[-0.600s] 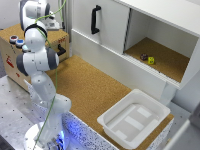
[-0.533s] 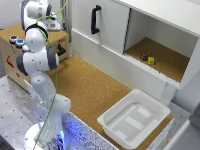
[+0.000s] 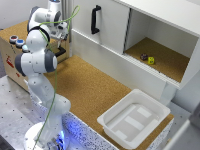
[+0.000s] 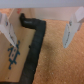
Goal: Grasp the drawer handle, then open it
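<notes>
A large white cabinet (image 3: 150,35) fills the far side of the exterior view. Its door (image 3: 102,25) carries a long black handle (image 3: 95,19), and to the exterior view's right an open compartment shows a cork floor with two small objects, one dark (image 3: 144,57) and one yellow (image 3: 151,60). In front lies a broad cork-covered table top (image 3: 90,87). A white plastic tub (image 3: 135,117) sits at its near edge, toward the exterior view's right. The white robot arm (image 3: 37,60) rises from its base at the exterior view's left and bends back toward a brown cork-topped box (image 3: 15,52) in the far left corner. Three small round caps (image 3: 16,41) rest on the box top. The gripper (image 3: 59,44) hangs just beside the box, above the cork, and mostly hides the drawer front; the drawer handle can be made out just below the gripper. In the wrist view the gripper (image 4: 42,29) has its two pale fingers (image 4: 71,30) spread wide apart, holding nothing. Between them runs a dark bent bar (image 4: 34,47) against brown cork, too blurred to identify with certainty.
</notes>
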You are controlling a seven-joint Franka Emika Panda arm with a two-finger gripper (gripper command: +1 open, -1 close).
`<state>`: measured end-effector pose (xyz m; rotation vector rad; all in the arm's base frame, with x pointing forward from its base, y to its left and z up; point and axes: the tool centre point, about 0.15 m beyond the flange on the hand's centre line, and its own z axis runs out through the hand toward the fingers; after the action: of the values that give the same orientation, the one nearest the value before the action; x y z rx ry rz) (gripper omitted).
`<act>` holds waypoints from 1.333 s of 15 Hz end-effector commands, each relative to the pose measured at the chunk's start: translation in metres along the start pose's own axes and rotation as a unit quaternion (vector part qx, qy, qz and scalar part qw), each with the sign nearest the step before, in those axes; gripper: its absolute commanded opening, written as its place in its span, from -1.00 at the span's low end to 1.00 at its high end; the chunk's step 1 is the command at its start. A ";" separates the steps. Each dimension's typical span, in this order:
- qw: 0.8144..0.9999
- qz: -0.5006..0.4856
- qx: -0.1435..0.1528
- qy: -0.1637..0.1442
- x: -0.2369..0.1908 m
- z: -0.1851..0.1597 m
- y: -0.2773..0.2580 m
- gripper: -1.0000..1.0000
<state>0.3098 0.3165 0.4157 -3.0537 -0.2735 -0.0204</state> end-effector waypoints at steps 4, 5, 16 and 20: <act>0.986 0.151 0.072 0.020 0.005 0.084 -0.010 1.00; 0.984 0.157 0.080 0.010 0.010 0.092 -0.008 1.00; 0.985 0.067 0.154 -0.050 0.053 0.120 -0.009 1.00; 0.985 0.055 0.158 -0.041 0.044 0.122 -0.015 -1.00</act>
<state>0.3519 0.3410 0.2970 -2.8047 -0.0327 0.0916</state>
